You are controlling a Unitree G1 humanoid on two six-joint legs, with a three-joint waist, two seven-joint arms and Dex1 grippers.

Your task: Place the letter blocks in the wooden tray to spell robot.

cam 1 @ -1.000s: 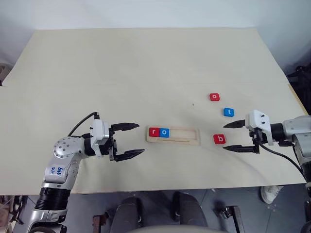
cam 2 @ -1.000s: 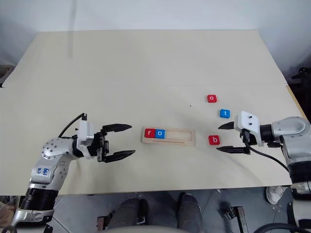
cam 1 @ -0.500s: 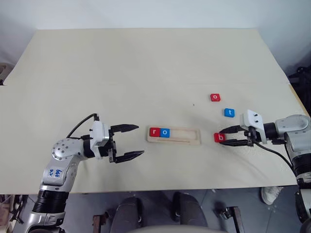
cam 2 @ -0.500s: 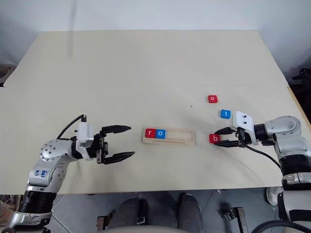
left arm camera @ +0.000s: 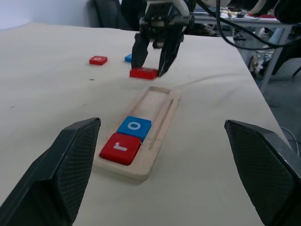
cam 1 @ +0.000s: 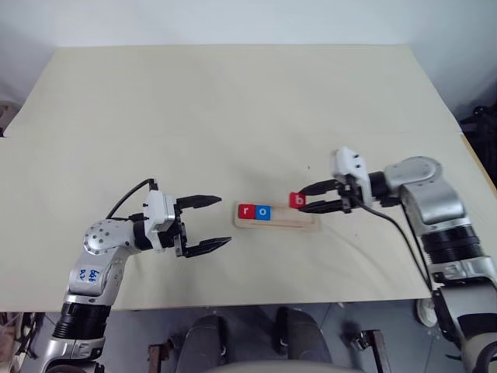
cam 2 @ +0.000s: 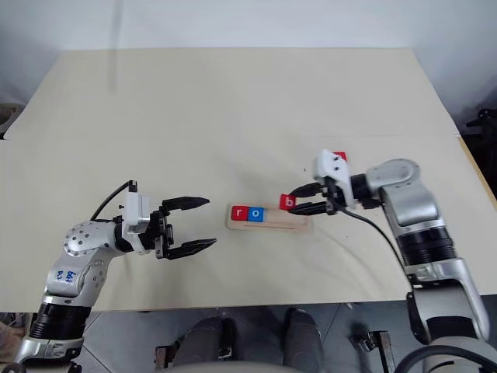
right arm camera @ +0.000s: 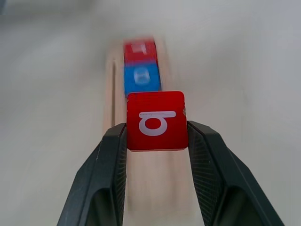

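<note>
Placement of the red b block (cam 1: 296, 200), pinched in the right gripper (cam 1: 309, 198) over the wooden tray (cam 1: 307, 222) at frame centre, is best done lowered flat, letter kept upright, butted vs. the blue o block (cam 1: 264, 211) beside the red r block (cam 1: 247, 210), w/ the left gripper (cam 1: 213, 223) gaping wide, idle at lower left.

Lab or robotics workroom, by the look of it. Large pale table (cam 1: 233, 101) set against a plain white wall (cam 1: 233, 19). Grey floor (cam 1: 365, 318) at the near edge. Left wrist view shows dark office chairs (left arm camera: 113, 12) and a metal-legged desk (left arm camera: 270, 35) with trailing cables (left arm camera: 225, 28) beyond the table's right end.
</note>
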